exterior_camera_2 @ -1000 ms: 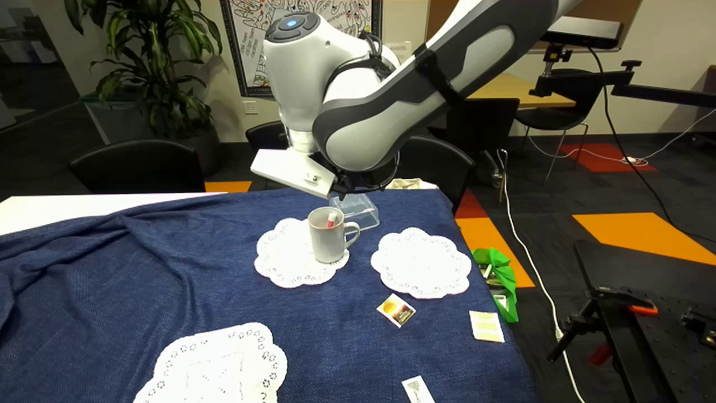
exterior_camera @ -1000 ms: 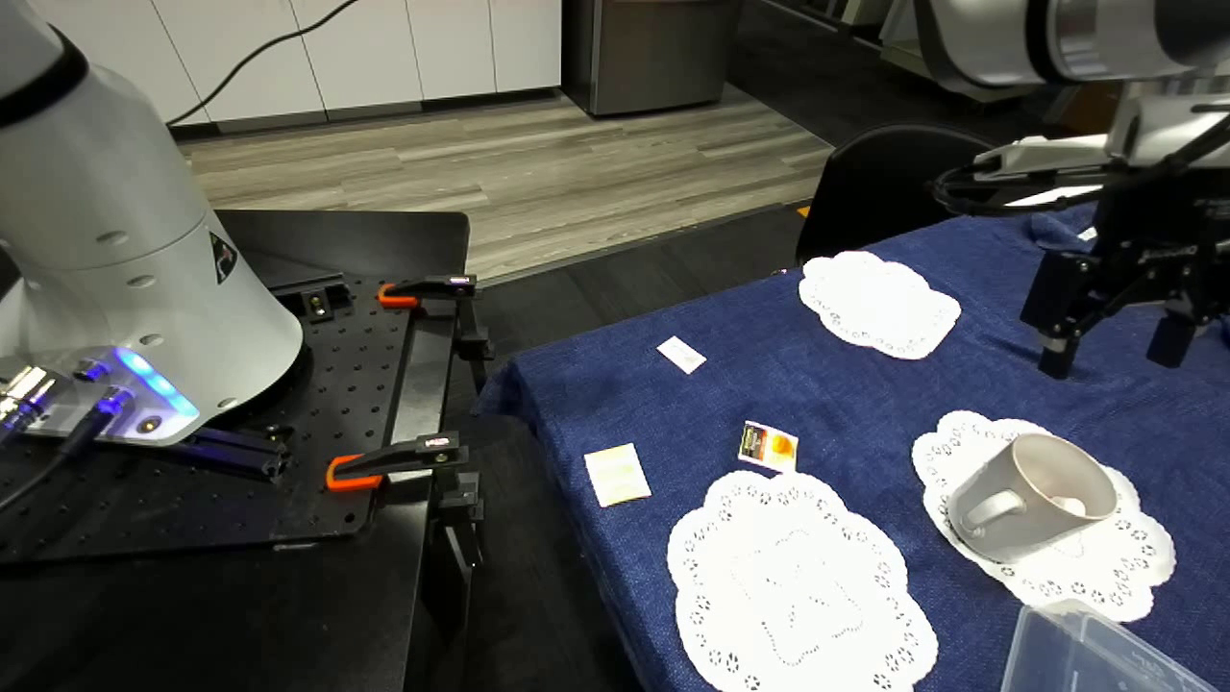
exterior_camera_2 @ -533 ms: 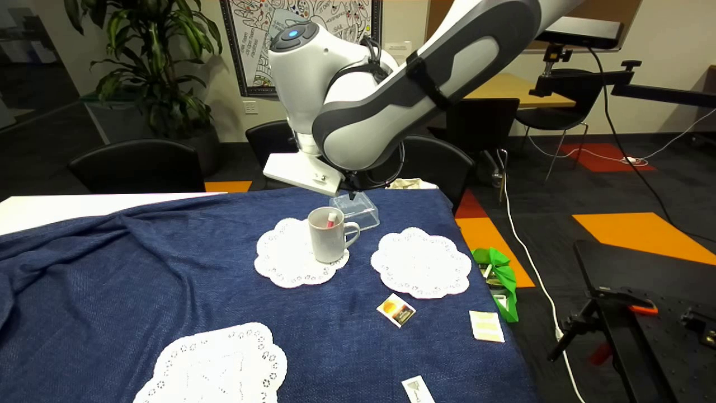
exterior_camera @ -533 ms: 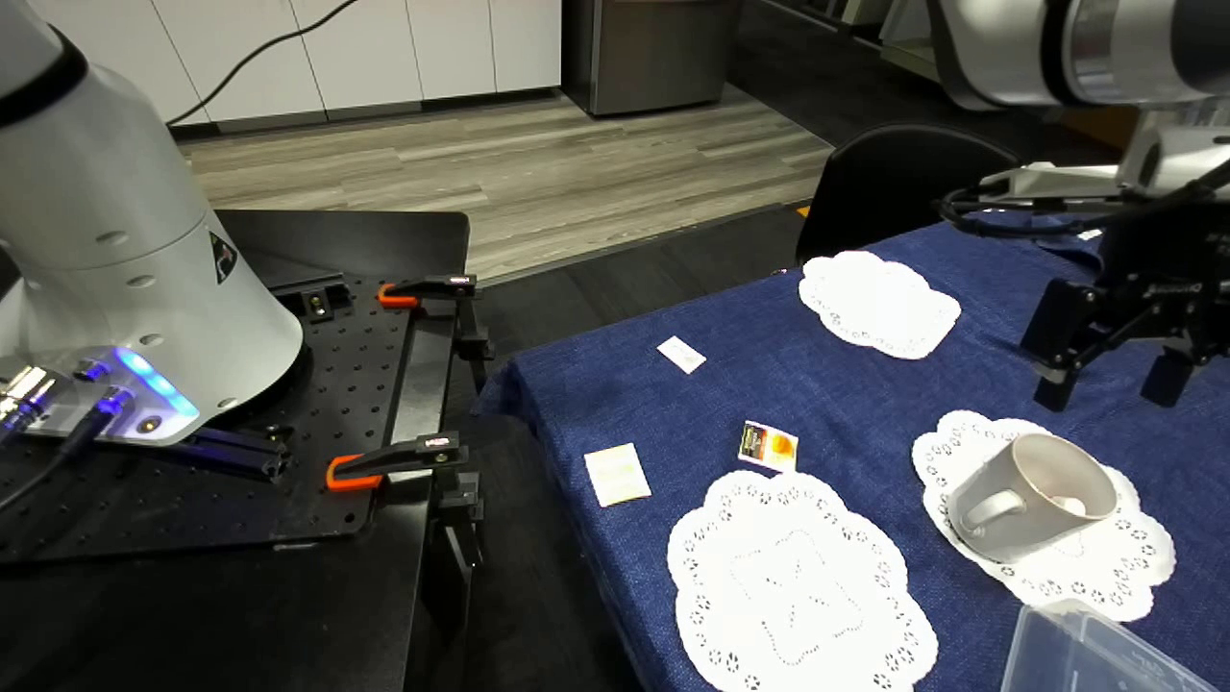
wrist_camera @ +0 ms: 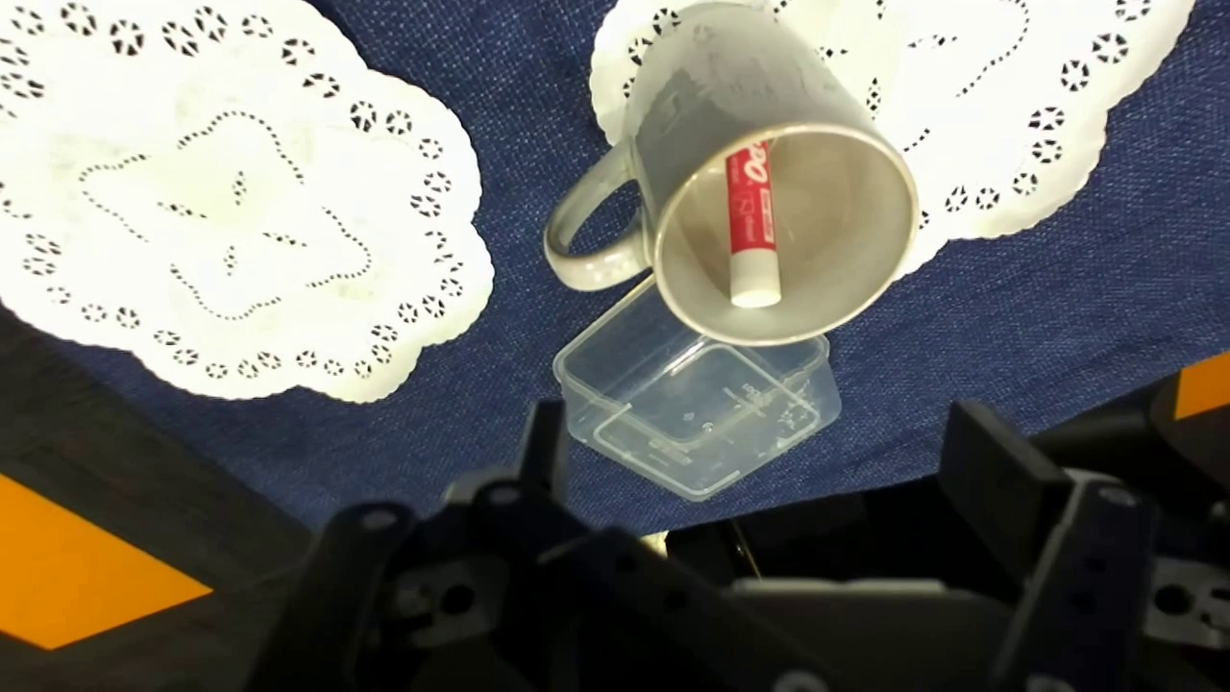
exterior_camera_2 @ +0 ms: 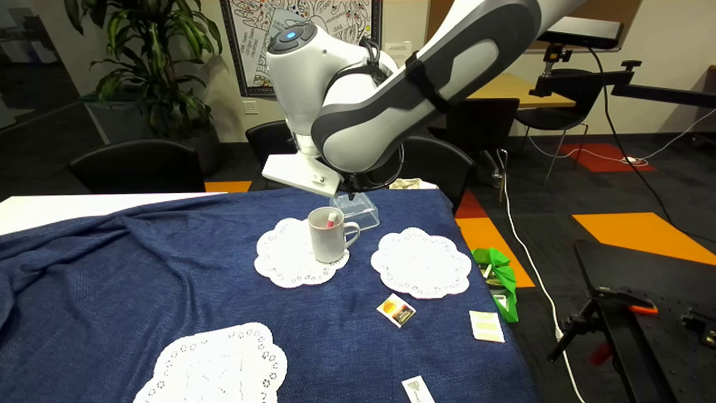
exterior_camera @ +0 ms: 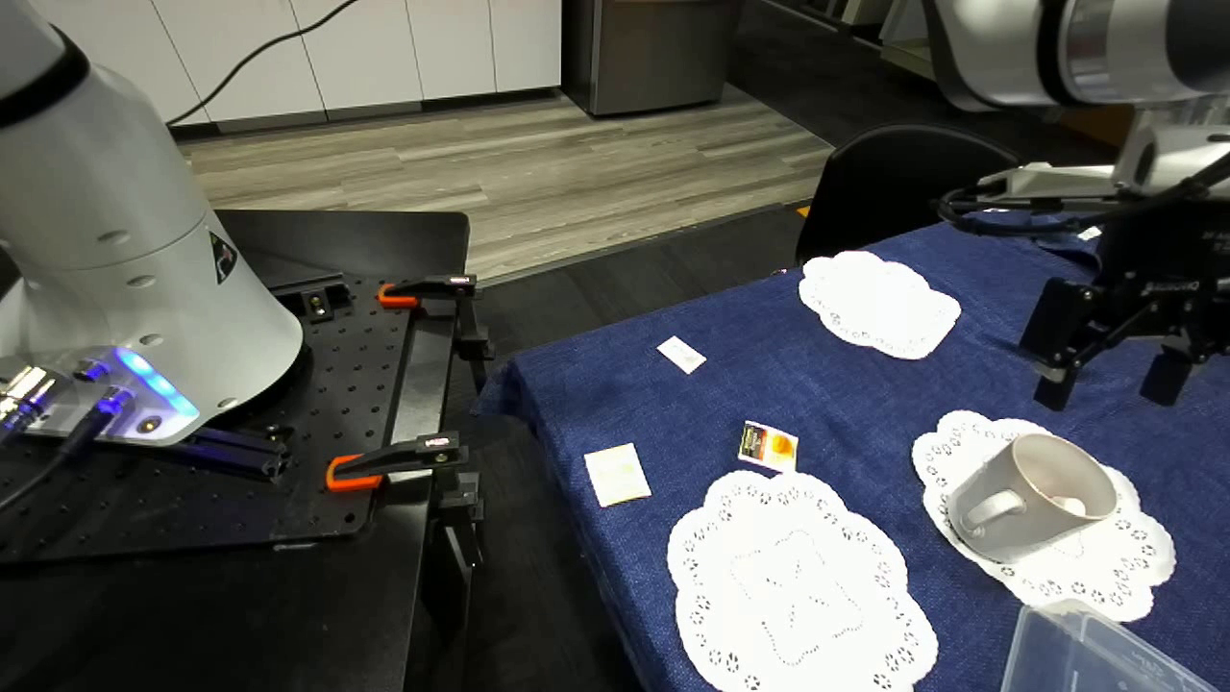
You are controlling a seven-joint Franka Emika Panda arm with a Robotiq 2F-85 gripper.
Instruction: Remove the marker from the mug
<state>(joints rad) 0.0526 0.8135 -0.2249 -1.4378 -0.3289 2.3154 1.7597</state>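
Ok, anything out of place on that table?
Yes: the marker sits inside the mug, an odd spot for one. Also, in an exterior view, the blue tablecloth is rumpled, with white tabletop showing beyond it.

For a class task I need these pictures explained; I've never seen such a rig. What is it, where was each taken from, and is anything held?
This is one robot arm with a black end effector, the part that grasps. Two cameras outside the robot show the scene from different places; a third, mounted on the arm, looks past the fingers into a mug. On the blue cloth lie white lace doilies, small flat packets and a clear plastic box. The mug stands on one doily with a red marker inside. The end effector is open, holding nothing.
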